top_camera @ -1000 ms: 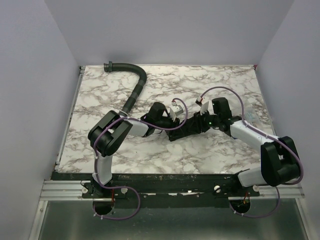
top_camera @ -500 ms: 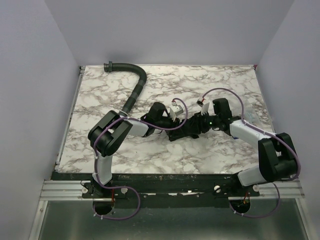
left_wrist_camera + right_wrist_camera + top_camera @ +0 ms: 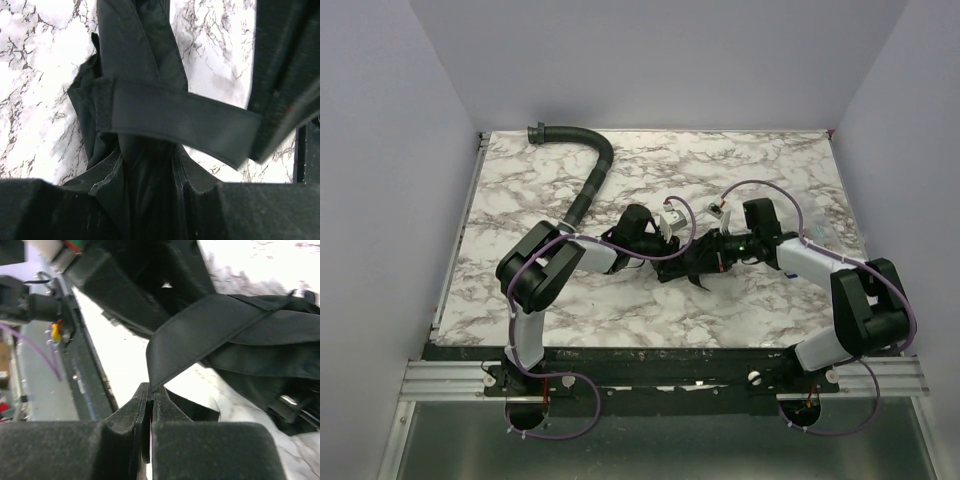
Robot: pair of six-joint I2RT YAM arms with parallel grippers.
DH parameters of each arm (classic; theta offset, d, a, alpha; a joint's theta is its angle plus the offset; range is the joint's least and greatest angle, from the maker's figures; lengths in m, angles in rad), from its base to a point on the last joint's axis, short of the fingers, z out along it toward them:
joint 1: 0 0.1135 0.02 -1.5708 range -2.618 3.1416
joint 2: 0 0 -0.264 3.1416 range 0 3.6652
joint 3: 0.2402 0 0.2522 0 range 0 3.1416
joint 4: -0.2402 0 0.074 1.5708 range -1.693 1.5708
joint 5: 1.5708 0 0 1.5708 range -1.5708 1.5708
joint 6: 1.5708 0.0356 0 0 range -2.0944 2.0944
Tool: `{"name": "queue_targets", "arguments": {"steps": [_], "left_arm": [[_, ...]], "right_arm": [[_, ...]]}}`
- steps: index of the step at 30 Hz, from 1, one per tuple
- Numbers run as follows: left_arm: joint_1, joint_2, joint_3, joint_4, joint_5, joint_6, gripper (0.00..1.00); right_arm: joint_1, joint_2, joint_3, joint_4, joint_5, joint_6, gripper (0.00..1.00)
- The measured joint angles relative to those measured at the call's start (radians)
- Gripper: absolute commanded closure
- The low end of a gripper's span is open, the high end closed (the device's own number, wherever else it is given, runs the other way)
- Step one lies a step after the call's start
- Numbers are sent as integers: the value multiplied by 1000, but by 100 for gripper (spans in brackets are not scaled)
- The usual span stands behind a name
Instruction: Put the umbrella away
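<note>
The umbrella (image 3: 688, 262) is a short black fabric bundle lying at the middle of the marble table. My left gripper (image 3: 667, 245) is shut on the bundle's body; in the left wrist view the folded fabric (image 3: 145, 185) sits between my fingers, and the closing strap (image 3: 175, 117) crosses in front of them. My right gripper (image 3: 717, 250) is shut on the end of that strap (image 3: 210, 335), pinching its tip between the fingertips (image 3: 131, 412) and holding it taut away from the bundle (image 3: 270, 360). The shaft and handle are hidden.
A black ribbed curved hose (image 3: 590, 185) lies on the table (image 3: 780, 170) from the back left corner toward the left arm. Grey walls close off the back and both sides. A metal rail (image 3: 650, 375) runs along the near edge.
My right gripper has moved left toward the left gripper, and closed on the strap end. The bundle's right part has drawn in. The left arm has held still.
</note>
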Motion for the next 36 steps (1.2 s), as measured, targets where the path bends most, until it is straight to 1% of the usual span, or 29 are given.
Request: {"name": "queue_targets", "arguments": {"steps": [4, 8, 13, 16, 17, 20, 25, 27, 29, 32, 35, 36], "left_arm": [[0, -1, 0, -1, 0, 1, 100], [0, -3, 1, -3, 0, 3, 100], [0, -3, 2, -5, 0, 4, 100], [0, -5, 2, -6, 0, 5, 100], [0, -6, 2, -7, -2, 5, 100], [0, -9, 4, -9, -14, 2, 100], [-1, -11, 6, -16, -16, 8, 100], [-2, -11, 10, -25, -16, 14, 100], [-2, -12, 12, -29, -16, 20, 100], [-3, -13, 14, -35, -16, 27, 100], [-4, -14, 14, -39, -16, 37, 100], [-5, -14, 14, -39, -16, 39, 100]], "right_arm": [[0, 3, 0, -10, -118, 12, 100], [-1, 56, 8, -61, -147, 13, 100], [-6, 166, 72, -192, -71, 19, 100], [-7, 236, 139, -253, 14, 24, 98], [-8, 261, 164, -278, 40, 20, 96], [-11, 297, 224, -347, 56, -8, 83], [-12, 287, 251, -423, 42, -115, 61], [-13, 258, 252, -463, 39, -173, 54], [-13, 206, 253, -509, 32, -245, 50], [-13, 127, 282, -607, 23, -388, 49], [-13, 100, 346, -749, 20, -597, 48], [-13, 100, 367, -797, 22, -671, 43]]}}
